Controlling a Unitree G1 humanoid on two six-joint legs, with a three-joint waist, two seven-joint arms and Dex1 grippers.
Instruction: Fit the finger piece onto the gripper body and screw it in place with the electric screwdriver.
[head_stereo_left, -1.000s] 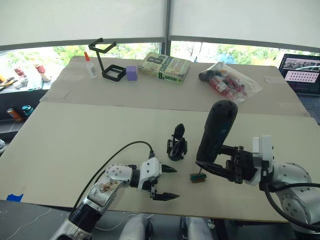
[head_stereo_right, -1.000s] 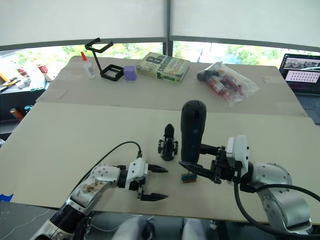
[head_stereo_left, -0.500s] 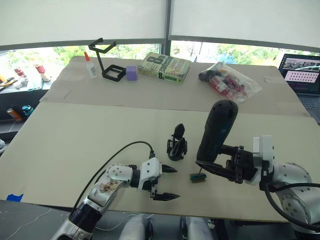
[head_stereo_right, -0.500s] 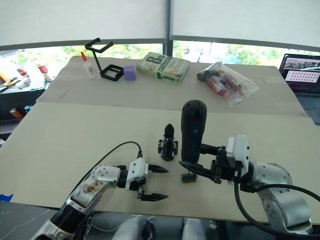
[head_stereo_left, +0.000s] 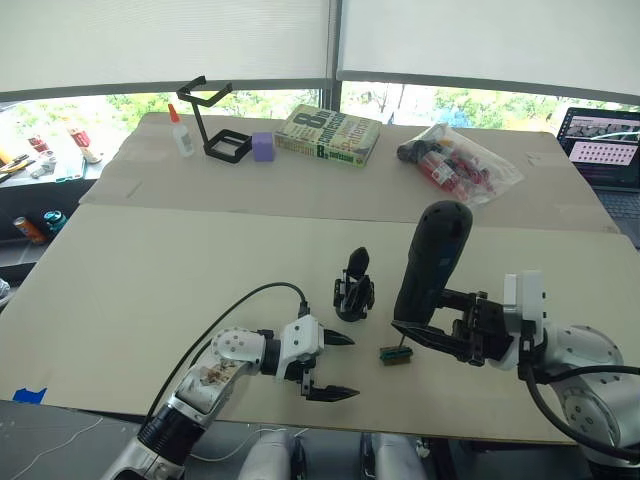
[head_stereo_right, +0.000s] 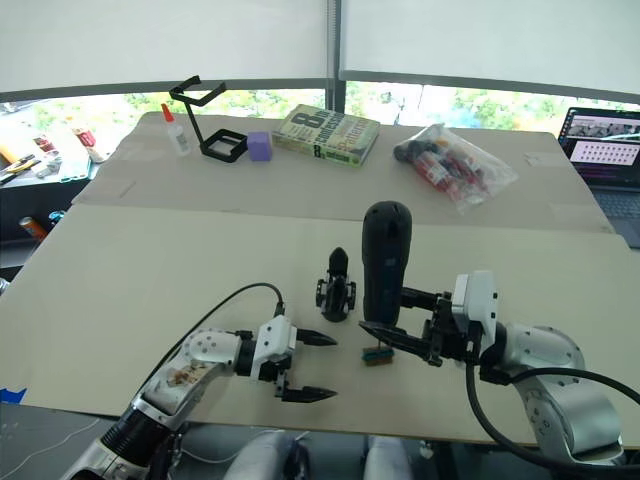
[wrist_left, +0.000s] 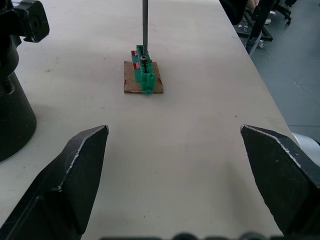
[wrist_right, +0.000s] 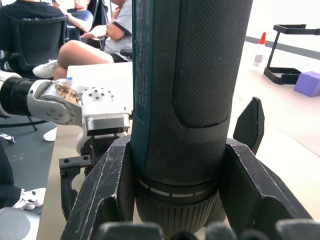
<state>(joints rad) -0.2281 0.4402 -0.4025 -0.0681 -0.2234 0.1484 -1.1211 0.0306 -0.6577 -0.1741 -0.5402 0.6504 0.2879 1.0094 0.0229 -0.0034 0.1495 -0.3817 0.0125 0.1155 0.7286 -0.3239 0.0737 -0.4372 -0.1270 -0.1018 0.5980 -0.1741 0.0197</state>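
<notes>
— Two grippers are seen over the table; how are they set?

— The right gripper is clamped around the electric screwdriver, which is held nearly upright, rounded end up, with its thin metal bit lowered onto the small green-and-brown block. In the right wrist view the tool's barrel is gripped on both sides by the black fingers. The left gripper is spread wide and holds nothing; it is held low over the near part of the table, near the block and a little towards the robot from it.

— Where is the gripper body found?

— The gripper body is stood on the table between the two arms, just beside the screwdriver on its left, with a black pointed finger projecting upward from it. It is touched by neither gripper. Whether the finger piece is that projecting part cannot be told.

— What is laid at the far side?

— A black wire-frame stand, a glue bottle, a purple block, a book and a clear bag of items are laid there, well apart from the work. A laptop is seen at the far right edge. Seated people are seen in the right wrist view.
</notes>
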